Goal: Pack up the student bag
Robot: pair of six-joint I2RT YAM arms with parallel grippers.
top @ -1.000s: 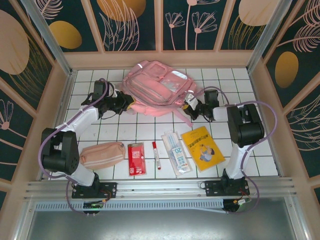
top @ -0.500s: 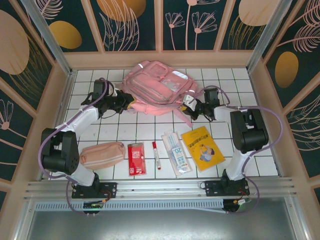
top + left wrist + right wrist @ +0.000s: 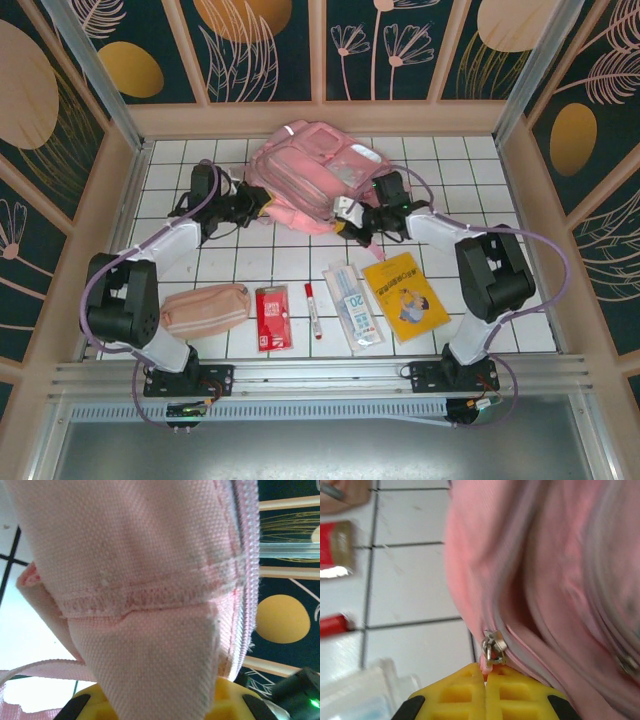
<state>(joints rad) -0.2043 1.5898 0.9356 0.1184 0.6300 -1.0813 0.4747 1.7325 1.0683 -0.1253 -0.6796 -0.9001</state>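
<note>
1. Position: we find the large light-pink fabric student bag (image 3: pixel 310 170) lying at the far middle of the white tiled tabletop (image 3: pixel 290 262), with one arm reaching in at each side of it.
2. The left fingers (image 3: pixel 95 706) (yellow, at the bottom of the left wrist view) are closed on a fold of the bag's pink cloth. The cloth runs down between them, and a stitched seam and a zipper line cross the fabric above.
3. From the top view we place this grip at the bag's left edge.
4. The right fingers (image 3: pixel 465 695) are pressed together with no gap. They pinch the lower end of a small metal zipper pull (image 3: pixel 492 650) on the bag's near right side, and the grey zipper track runs up and away from it.
5. On the near half of the tabletop, well apart from the bag, we count a row of loose things:
   - a peach-pink oblong pencil pouch (image 3: pixel 205 307) at the left
   - a flat red packet (image 3: pixel 272 317) just beside it
   - a red-and-white marker pen (image 3: pixel 312 310)
   - a clear plastic packet printed with "20" (image 3: pixel 352 305)
   - a yellow booklet (image 3: pixel 405 295) at the right
6. All five lie flat and outside the bag.
</note>
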